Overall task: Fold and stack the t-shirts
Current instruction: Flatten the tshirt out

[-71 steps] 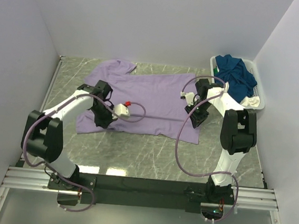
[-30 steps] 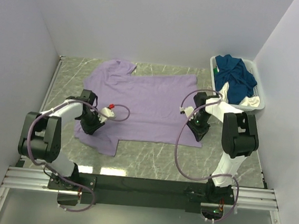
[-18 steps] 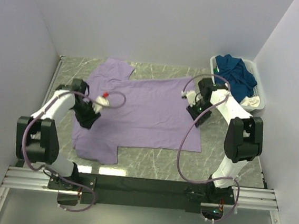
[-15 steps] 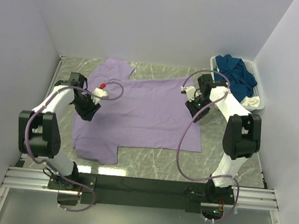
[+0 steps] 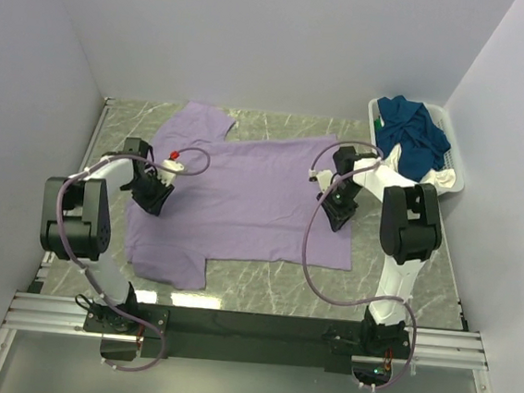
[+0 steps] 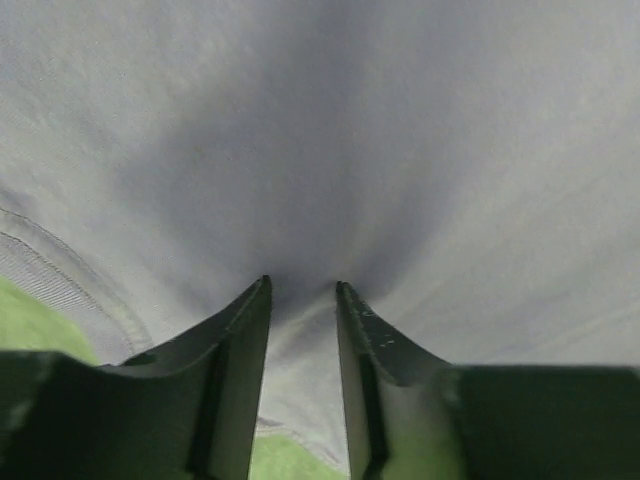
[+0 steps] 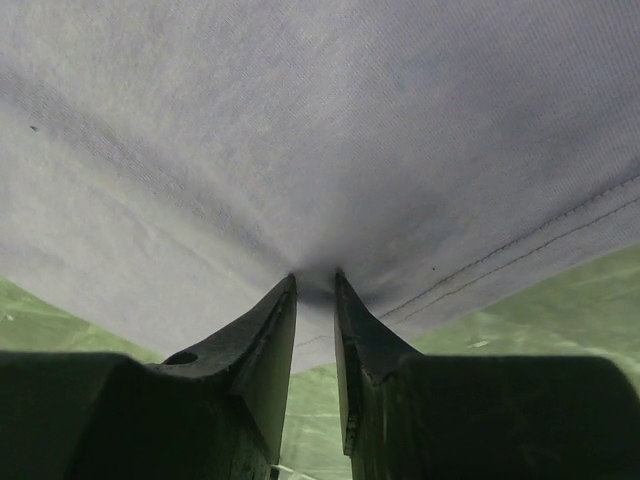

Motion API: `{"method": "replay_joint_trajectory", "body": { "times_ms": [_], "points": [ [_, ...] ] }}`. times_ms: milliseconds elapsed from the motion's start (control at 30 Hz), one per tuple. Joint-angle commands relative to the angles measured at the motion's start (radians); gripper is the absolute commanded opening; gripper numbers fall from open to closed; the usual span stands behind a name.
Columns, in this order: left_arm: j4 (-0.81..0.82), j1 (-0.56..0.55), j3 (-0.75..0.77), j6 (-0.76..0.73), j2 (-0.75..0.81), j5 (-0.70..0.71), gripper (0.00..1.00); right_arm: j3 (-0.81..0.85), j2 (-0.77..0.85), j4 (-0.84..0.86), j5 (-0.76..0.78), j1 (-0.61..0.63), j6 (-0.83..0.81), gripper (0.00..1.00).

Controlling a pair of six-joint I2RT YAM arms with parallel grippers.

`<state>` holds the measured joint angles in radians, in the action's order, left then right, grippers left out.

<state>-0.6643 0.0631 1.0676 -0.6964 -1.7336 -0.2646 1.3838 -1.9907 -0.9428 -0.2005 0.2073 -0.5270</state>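
Note:
A pale lilac t-shirt (image 5: 244, 195) lies spread flat on the marble table, collar end to the left. My left gripper (image 5: 154, 203) is down on its left side by the sleeve. In the left wrist view its tips (image 6: 302, 285) stand narrowly apart, with cloth (image 6: 400, 150) puckered between them. My right gripper (image 5: 337, 213) is down on the hem at the right. There its tips (image 7: 315, 275) are close together, open over cloth (image 7: 300, 120) just inside the stitched hem. A dark teal-blue t-shirt (image 5: 415, 132) is heaped in the basket, with white cloth (image 5: 440, 177) beside it.
The white slatted basket (image 5: 375, 113) stands at the back right against the wall. White walls close in the table on the left, back and right. Bare green marble (image 5: 273, 277) shows in front of the shirt. Purple cables loop from both arms.
The shirt was dragged toward the front edge, then laid out flat. Both grippers then moved down at its sides. They now sit low on the cloth, the right one slightly further left.

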Motion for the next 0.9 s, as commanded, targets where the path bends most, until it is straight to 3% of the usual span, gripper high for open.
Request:
{"method": "replay_joint_trajectory", "body": {
  "times_ms": [0, 167, 267, 300, 433, 533, 700, 733, 867],
  "points": [
    [-0.084, 0.015, -0.092, -0.038, 0.074, 0.030, 0.37, -0.083, 0.032, -0.019, 0.018, 0.007, -0.031, 0.29],
    [-0.233, 0.021, -0.210, -0.121, 0.182, 0.030, 0.32, -0.180, 0.122, -0.077, 0.038, 0.006, -0.132, 0.28],
    [-0.296, 0.037, -0.143, -0.147, 0.204, -0.040, 0.41, -0.091, 0.165, -0.149, -0.046, -0.020, -0.175, 0.32],
    [-0.302, 0.049, -0.038, -0.140, 0.189, -0.071, 0.50, 0.002, 0.161, -0.160, -0.095, -0.028, -0.148, 0.33],
    [-0.288, 0.072, 0.323, -0.010, 0.037, -0.234, 0.58, 0.262, 0.073, -0.104, -0.161, -0.074, -0.021, 0.37],
    [-0.195, 0.076, 0.560, 0.116, -0.113, -0.307, 0.58, 0.440, -0.034, -0.031, -0.126, -0.080, 0.080, 0.37],
    [-0.002, 0.073, 0.852, 0.345, -0.369, -0.302, 0.55, 0.763, -0.261, 0.004, -0.082, -0.075, 0.224, 0.33],
    [0.062, 0.072, 0.883, 0.444, -0.404, -0.282, 0.54, 0.793, -0.285, 0.016, -0.073, -0.075, 0.243, 0.32],
    [0.132, 0.060, 0.980, 0.523, -0.541, -0.256, 0.47, 0.828, -0.350, 0.122, -0.016, -0.063, 0.311, 0.30]
  ]
}}
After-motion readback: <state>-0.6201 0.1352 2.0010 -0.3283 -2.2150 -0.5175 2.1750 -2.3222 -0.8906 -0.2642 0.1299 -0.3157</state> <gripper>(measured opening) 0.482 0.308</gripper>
